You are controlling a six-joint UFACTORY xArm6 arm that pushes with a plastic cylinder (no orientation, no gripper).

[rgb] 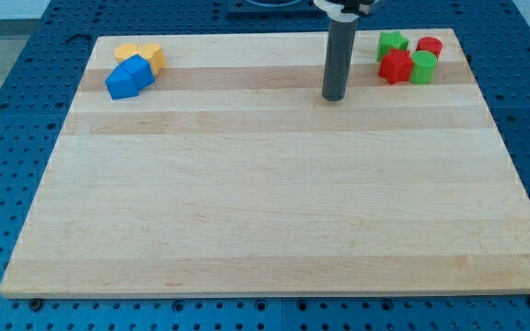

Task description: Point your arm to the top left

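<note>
My tip point(334, 97) rests on the wooden board point(274, 202) near the view's top, right of centre. At the top left sits a cluster: two blue blocks point(129, 77) touching two orange blocks point(143, 53) behind them. At the top right sits another cluster: a red star-like block point(396, 66), a red cylinder point(429, 46), a green block point(392, 42) and a green cylinder point(423, 66). My tip stands left of the red and green cluster, apart from it, and far to the right of the blue and orange cluster.
The board lies on a blue perforated table point(7, 138). The rod's upper mount point(343, 7) shows at the view's top edge.
</note>
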